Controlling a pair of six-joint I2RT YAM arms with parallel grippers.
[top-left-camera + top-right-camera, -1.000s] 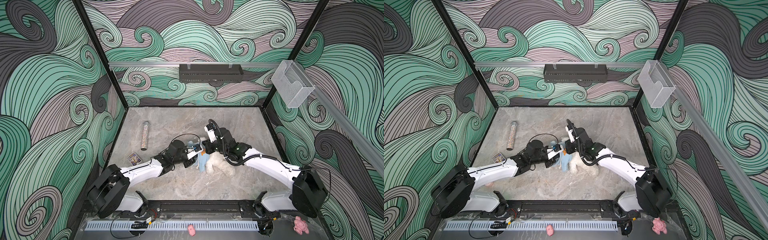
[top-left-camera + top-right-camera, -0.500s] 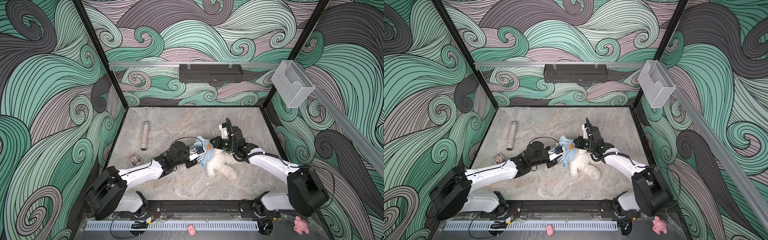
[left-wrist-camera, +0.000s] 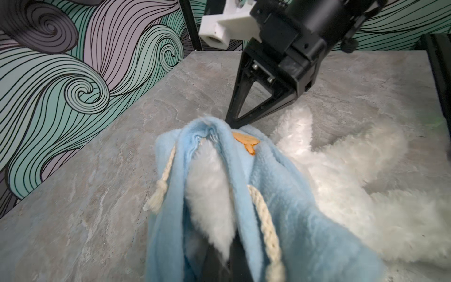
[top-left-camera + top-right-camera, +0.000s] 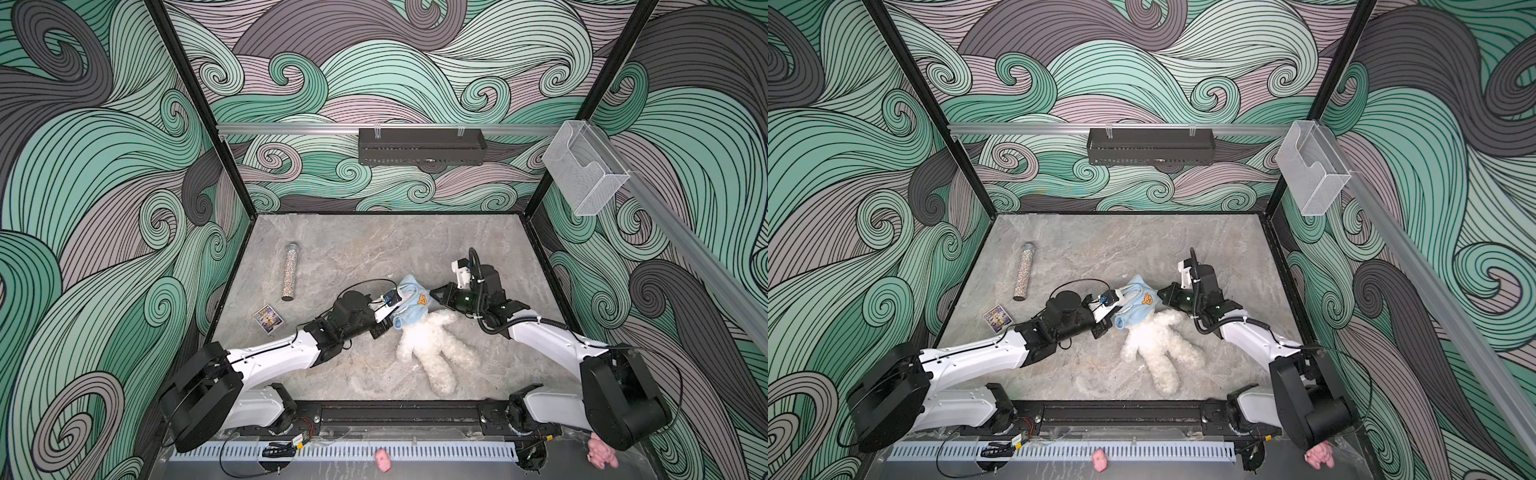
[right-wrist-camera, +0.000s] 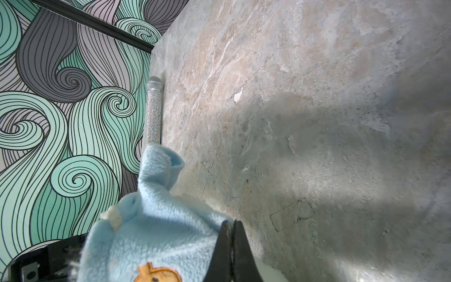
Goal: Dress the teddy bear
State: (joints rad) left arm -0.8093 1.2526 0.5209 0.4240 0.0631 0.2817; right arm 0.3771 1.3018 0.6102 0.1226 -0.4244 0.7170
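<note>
The teddy bear (image 4: 434,347) (image 4: 1156,347) lies on the table in both top views, legs toward the front edge. A light blue fleece hoodie (image 4: 411,307) (image 4: 1138,309) with an orange bear patch covers its head end. My left gripper (image 4: 397,309) (image 4: 1115,309) is shut on the hoodie's left side, its fingertips buried under the cloth (image 3: 280,195). White fur (image 3: 210,195) shows inside the hoodie's opening. My right gripper (image 4: 433,296) (image 5: 233,223) is shut on the hoodie's right edge (image 5: 151,232), and the cloth is stretched between both grippers. In the left wrist view the right gripper (image 3: 233,122) touches the hoodie's far edge.
A glittery tube (image 4: 289,272) (image 5: 154,112) and a small card pack (image 4: 268,319) lie at the table's left. Two pink plush toys (image 4: 383,459) (image 4: 600,455) sit beyond the front rail. A black shelf (image 4: 422,145) and a clear holder (image 4: 586,166) hang on the walls.
The right gripper has pulled rightward, away from the left one, spreading the hoodie. The bear, earlier mostly hidden under the arms, now lies in plain view with its legs out.
</note>
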